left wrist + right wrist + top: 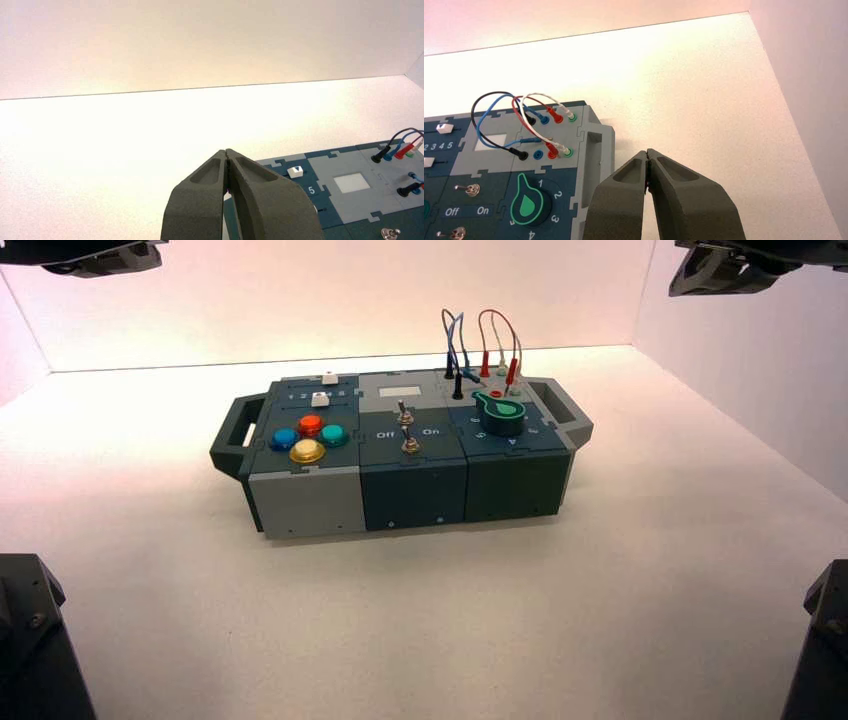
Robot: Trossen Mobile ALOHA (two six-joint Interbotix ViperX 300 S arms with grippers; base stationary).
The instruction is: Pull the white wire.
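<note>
Both grippers are held up, away from the box. The left gripper is parked past the box's far left part — fingertips together, nothing gripped. The right gripper hangs beyond the box's far right corner, its fingertips also brought together on nothing. The white wire is seen at the far right of the box, on the grey socket panel, arched up in a loop, with its pale plugs at the two green-ringed sockets along the panel's right edge, one in the far row, one in the near row. No contact with it is made by either gripper. Just beside it, the red wire is looped, with a red plug at each end; the two loops cross. The blue wire is plugged at its far end into a blue socket, while its other blue plug is laid flat on the panel, near the near-row blue socket. The black wire is run between two black plugs at the left of the sockets. A green-topped knob is set on the dark panel in front of the wires — pointer turned toward the socket panel, just beside the "1".
</note>
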